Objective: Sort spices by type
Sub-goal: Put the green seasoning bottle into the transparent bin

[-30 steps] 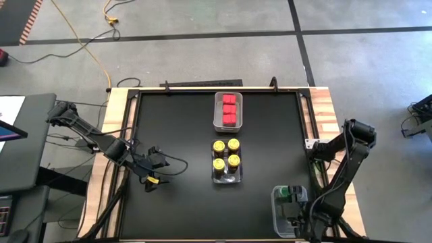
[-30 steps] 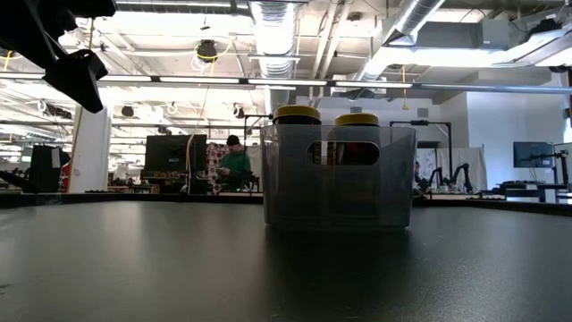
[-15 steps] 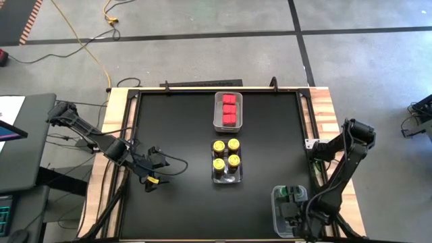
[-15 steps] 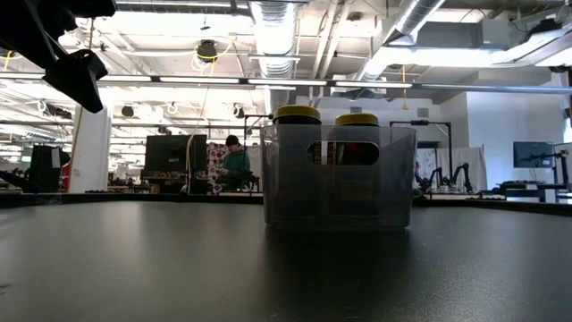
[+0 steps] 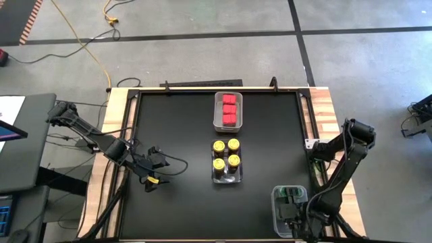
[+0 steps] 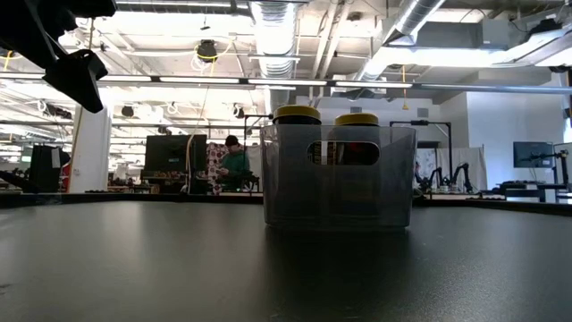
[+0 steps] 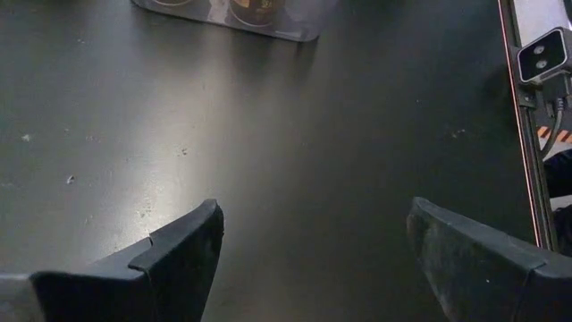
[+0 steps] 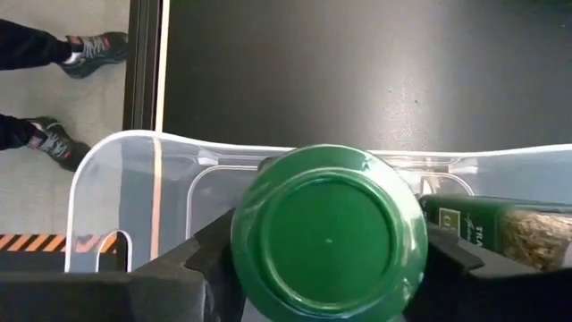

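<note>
- Left gripper [image 5: 150,174] waits over bare table with its fingers spread, holding nothing.
- Red containers [image 5: 229,109] and yellow-lidded jars [image 5: 226,154] sit in two clear bins in the middle.
- Right gripper [image 8: 326,268] has its fingers on both sides of a green-lidded jar [image 8: 328,234] in the clear bin [image 8: 134,179] at the right front corner; only the wrist view shows this, and whether they grasp or have released, I cannot tell.

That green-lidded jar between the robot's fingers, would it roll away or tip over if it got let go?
The green-lidded jar is round, so on its side it would probably roll. Here it sits over the clear bin, whose walls should stop it. Another jar already lies tipped beside it, so these seem apt to topple. The smooth lid may be slippery.
</note>
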